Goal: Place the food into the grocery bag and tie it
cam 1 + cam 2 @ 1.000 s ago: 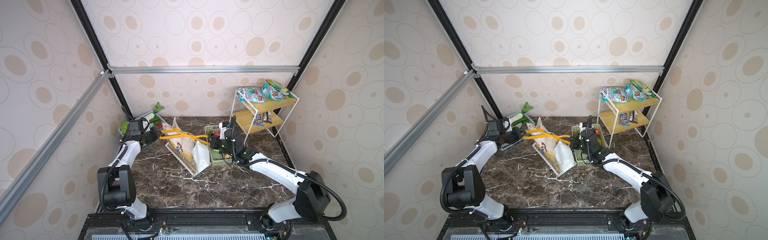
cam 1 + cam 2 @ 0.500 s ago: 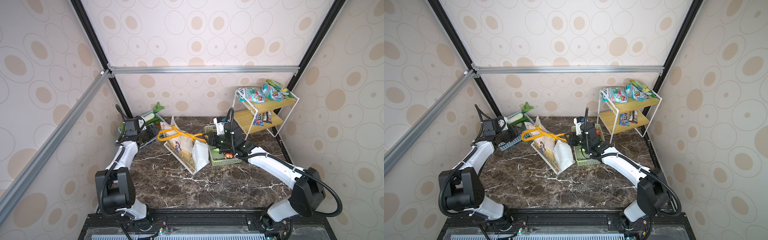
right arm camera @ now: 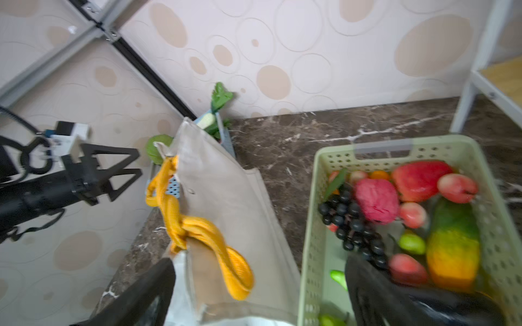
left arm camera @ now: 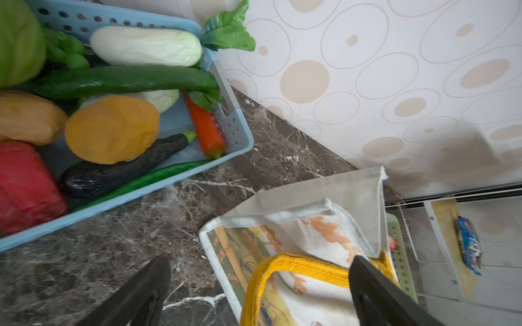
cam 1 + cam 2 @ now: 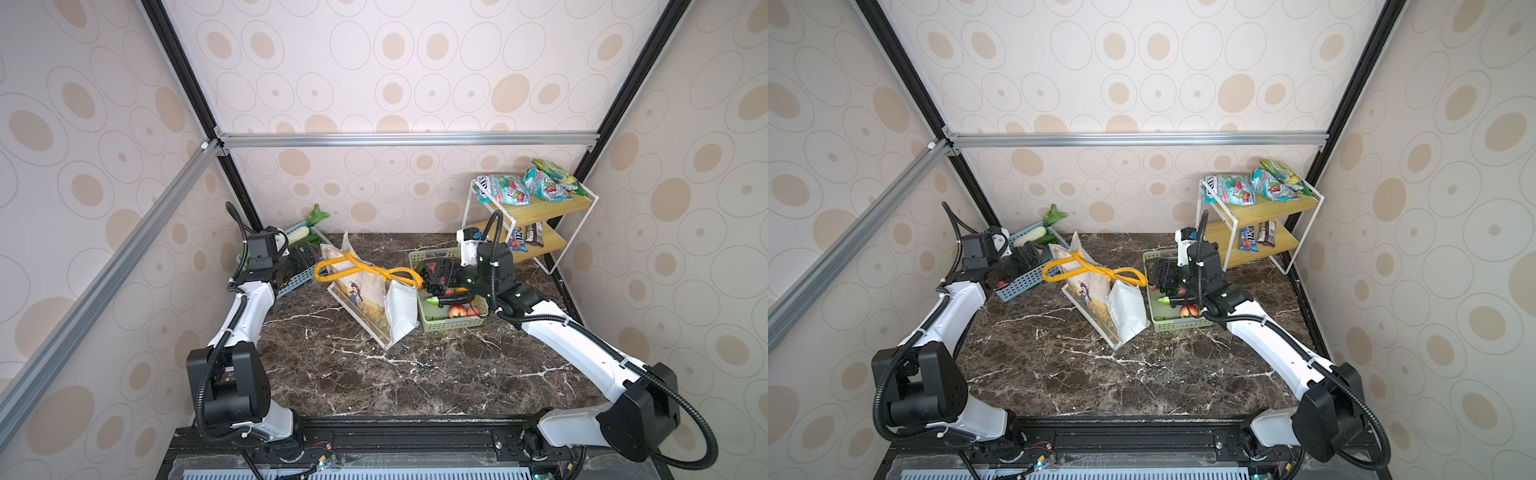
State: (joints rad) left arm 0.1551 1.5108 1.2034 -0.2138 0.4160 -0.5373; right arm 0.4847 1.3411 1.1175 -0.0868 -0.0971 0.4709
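The cream grocery bag [image 5: 365, 299] [image 5: 1096, 299] stands tilted mid-table, its printed side facing the front. Its yellow handles [image 5: 384, 273] [image 3: 183, 228] are knotted together over the top. What is inside the bag is hidden. Toy food lies in the blue basket [image 4: 234, 127] and in the green basket [image 3: 310, 225]. My left gripper [image 5: 306, 254] [image 4: 258, 268] is open beside the bag's left handle loop [image 4: 296, 265], which lies loose just beyond the fingertips. My right gripper [image 5: 433, 276] [image 3: 260, 266] is open at the right loop, over the green basket's edge, holding nothing.
A white wire rack [image 5: 532, 216] with snack packets and candy bars stands at the back right. The blue basket [image 5: 297, 277] sits at the back left corner and the green basket [image 5: 453, 326] touches the bag's right side. Walls close in on three sides.
Both grippers went from shut on the taut handle ends to open and let them go. The loops have slackened. The right gripper has drawn back over the green basket.
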